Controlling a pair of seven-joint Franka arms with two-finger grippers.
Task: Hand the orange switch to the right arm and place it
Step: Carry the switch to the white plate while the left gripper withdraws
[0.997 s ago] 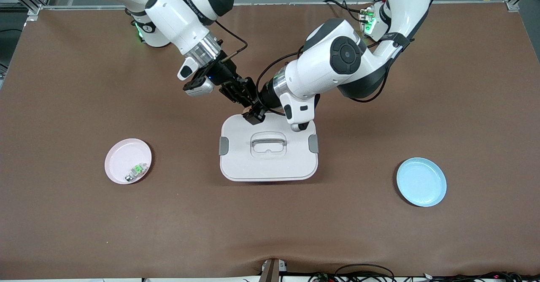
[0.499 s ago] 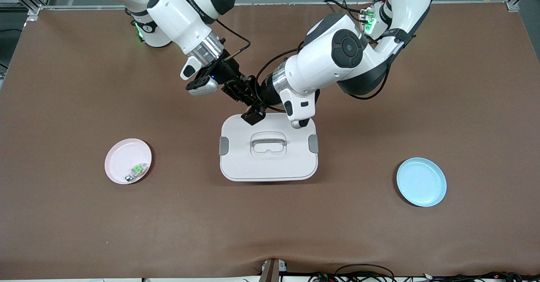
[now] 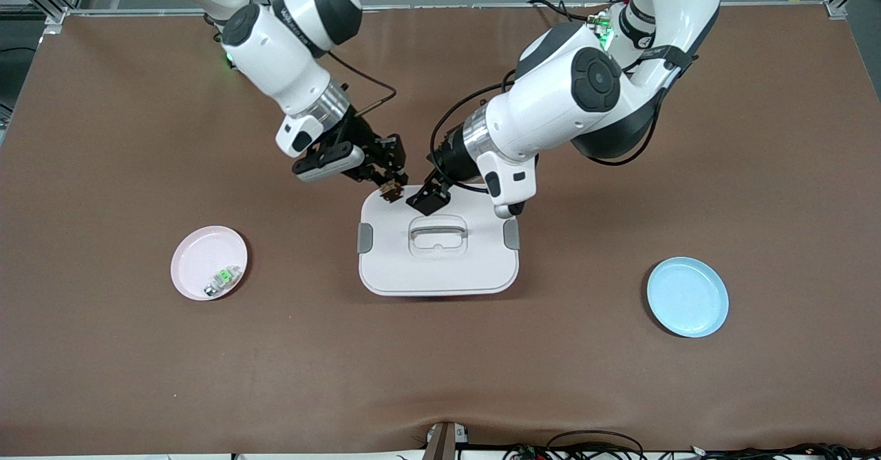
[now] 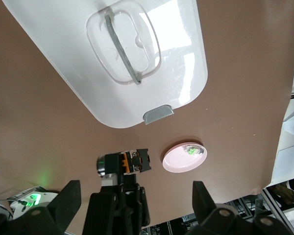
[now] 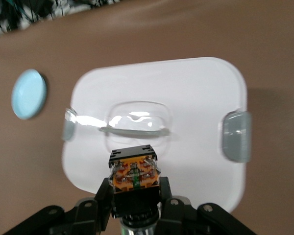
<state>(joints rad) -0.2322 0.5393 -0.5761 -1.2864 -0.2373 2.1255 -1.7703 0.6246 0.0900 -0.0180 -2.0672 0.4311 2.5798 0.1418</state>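
You have two matching machines here: the right arm [image 3: 275, 47] and the left arm [image 3: 585, 95] both wear glossy white shells with black joint caps and a ribbed silver ring at the wrist. Black cables loop loosely off each forearm (the right arm's loop hangs wider). Green lights glow near both bases. Each ends in a black gripper, with a small white-and-grey camera block strapped alongside.

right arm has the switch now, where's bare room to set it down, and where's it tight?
Bare mat lies between the pink plate and the white lidded box, and between that box and the empty blue plate. It is crowded over the box's edge nearest the bases: the right claw, shut on the orange switch, and the open left claw hang close together there.
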